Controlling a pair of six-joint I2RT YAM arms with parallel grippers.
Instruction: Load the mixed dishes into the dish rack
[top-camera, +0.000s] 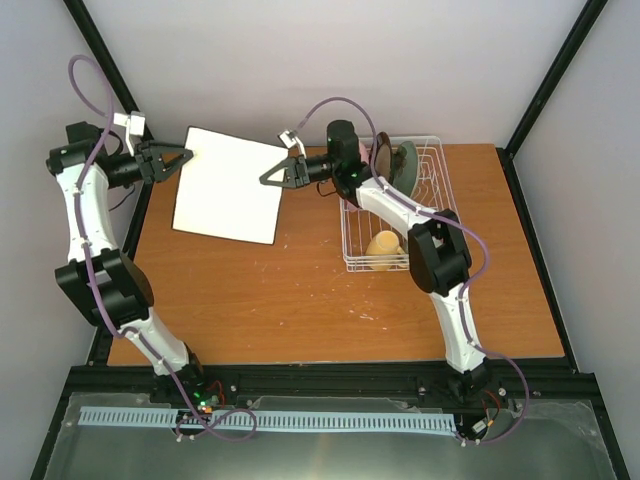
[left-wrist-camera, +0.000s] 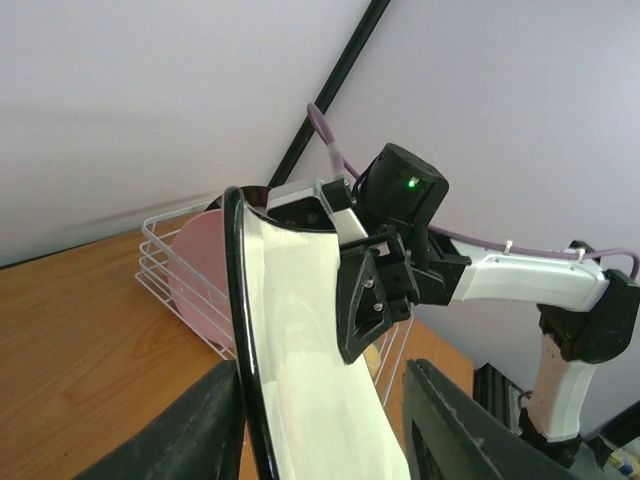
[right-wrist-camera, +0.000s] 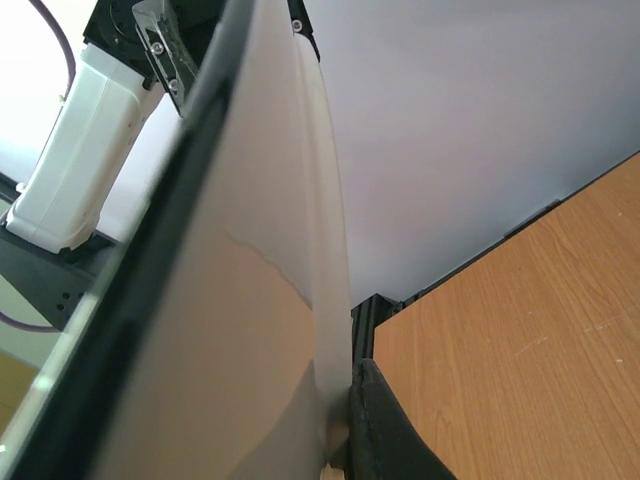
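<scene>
Now my left gripper (top-camera: 183, 156) is letting go of one edge and my right gripper (top-camera: 268, 178) clamps the opposite edge of the white square plate (top-camera: 230, 190) near the desk's far-left corner. I'd free the left first, then carry it to the dish rack (top-camera: 395, 268).

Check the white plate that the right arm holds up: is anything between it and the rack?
Yes. The right gripper, clamped on the plate's right edge, and its wrist lie directly between the plate and the rack, overhanging the rack's left side. Other plates already stand at the rack's far end.
</scene>
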